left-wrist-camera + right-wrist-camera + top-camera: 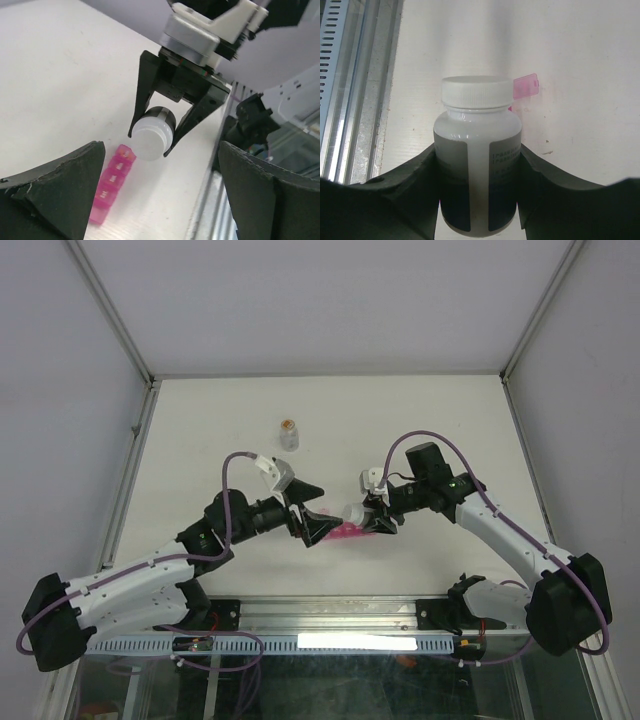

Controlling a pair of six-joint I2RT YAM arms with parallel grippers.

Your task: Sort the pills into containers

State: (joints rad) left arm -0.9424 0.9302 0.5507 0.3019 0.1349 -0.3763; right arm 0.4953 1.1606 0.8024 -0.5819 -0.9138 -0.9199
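Observation:
My right gripper (pixel 375 518) is shut on a white-capped dark bottle (pixel 352 512) and holds it on its side, low over the table, cap toward the left arm. In the right wrist view the bottle (pixel 477 160) sits between both fingers of that gripper (pixel 477 185). The translucent pink pill organiser (pixel 350 531) lies on the table just below the bottle. It shows in the left wrist view (pixel 112 182) as a row of lidded compartments. Only a pink end (pixel 526 86) shows behind the cap. My left gripper (pixel 318 525) is open and empty, facing the cap (pixel 150 140); its fingers (pixel 65 190) stand wide apart.
A small clear bottle with orange-brown contents (pixel 289 433) stands upright further back on the table. The metal rail (pixel 330 615) runs along the table's near edge, close to the organiser. The enclosure walls stand left, right and behind.

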